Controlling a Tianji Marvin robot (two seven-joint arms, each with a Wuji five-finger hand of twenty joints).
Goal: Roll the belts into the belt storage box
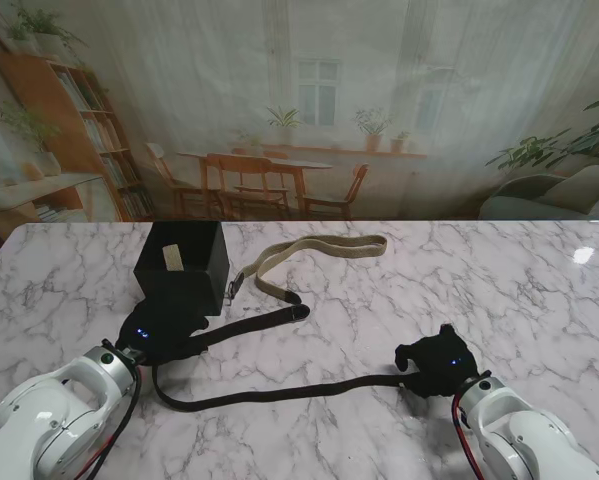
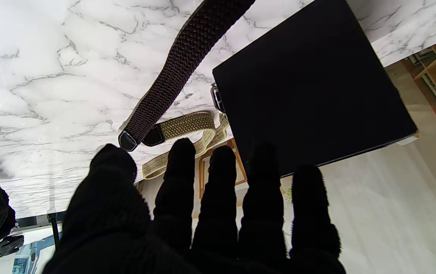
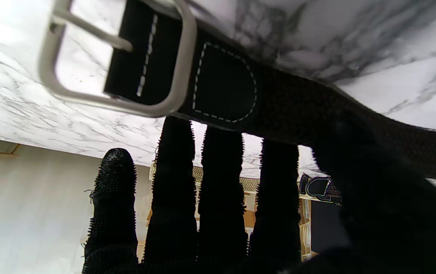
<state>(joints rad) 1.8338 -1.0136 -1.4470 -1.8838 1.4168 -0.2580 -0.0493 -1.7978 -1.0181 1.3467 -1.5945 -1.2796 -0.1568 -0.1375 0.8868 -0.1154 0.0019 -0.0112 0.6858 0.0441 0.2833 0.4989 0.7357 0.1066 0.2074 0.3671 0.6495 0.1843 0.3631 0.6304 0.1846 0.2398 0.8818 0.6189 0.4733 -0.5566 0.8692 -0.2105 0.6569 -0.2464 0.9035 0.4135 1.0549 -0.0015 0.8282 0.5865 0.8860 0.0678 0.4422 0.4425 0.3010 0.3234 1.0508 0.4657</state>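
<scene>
Belts sprawl beside box; tan belt lies behind.

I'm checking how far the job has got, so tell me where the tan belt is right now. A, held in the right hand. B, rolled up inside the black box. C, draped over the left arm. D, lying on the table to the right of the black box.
D: the tan belt lies looped flat on the marble table, just right of the black box, with neither hand on it.
</scene>
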